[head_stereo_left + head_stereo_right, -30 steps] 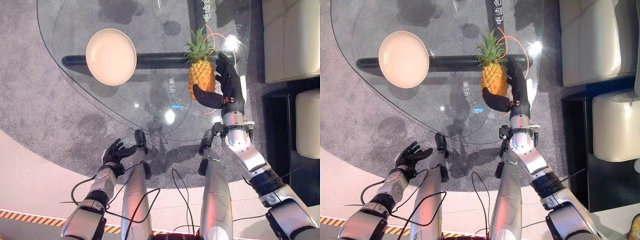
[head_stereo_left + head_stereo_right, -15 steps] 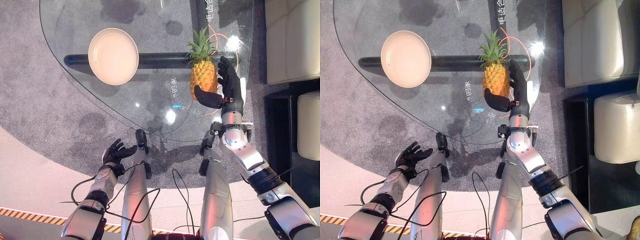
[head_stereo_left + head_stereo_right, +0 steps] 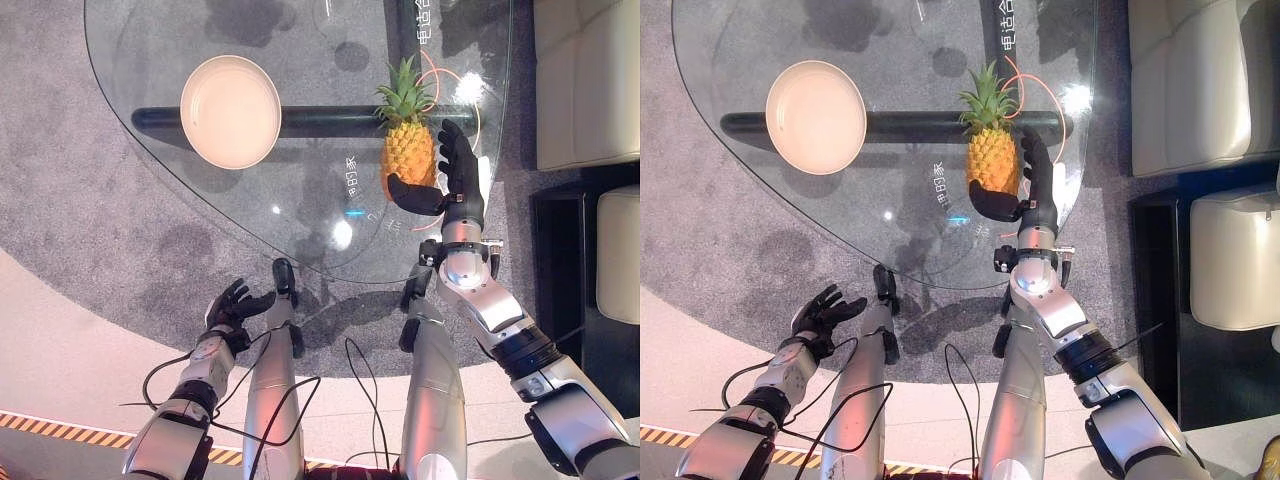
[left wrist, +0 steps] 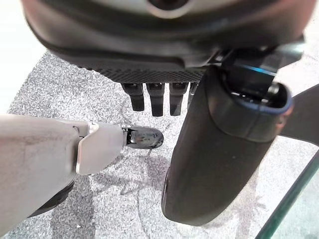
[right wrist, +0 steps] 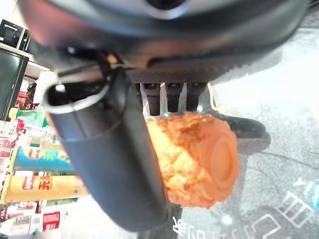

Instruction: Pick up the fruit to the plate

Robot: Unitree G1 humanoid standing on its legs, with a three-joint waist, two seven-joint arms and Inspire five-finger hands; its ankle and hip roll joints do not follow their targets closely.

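One pineapple (image 3: 407, 160) on its side on glass table (image 3: 300, 230), plate (image 3: 231, 111) well apart. Right hand (image 3: 455, 185) beside fruit, fingers straight, thumb under. Left hand (image 3: 228, 305) spread over grey carpet (image 3: 90, 220); sofa (image 3: 585, 80) nearby.

We see two silver-grey arms with black joint rings, each ending in a dark hand: left hand (image 3: 230, 303), right hand (image 3: 455, 185). Our thumbs are thick, smooth and black.
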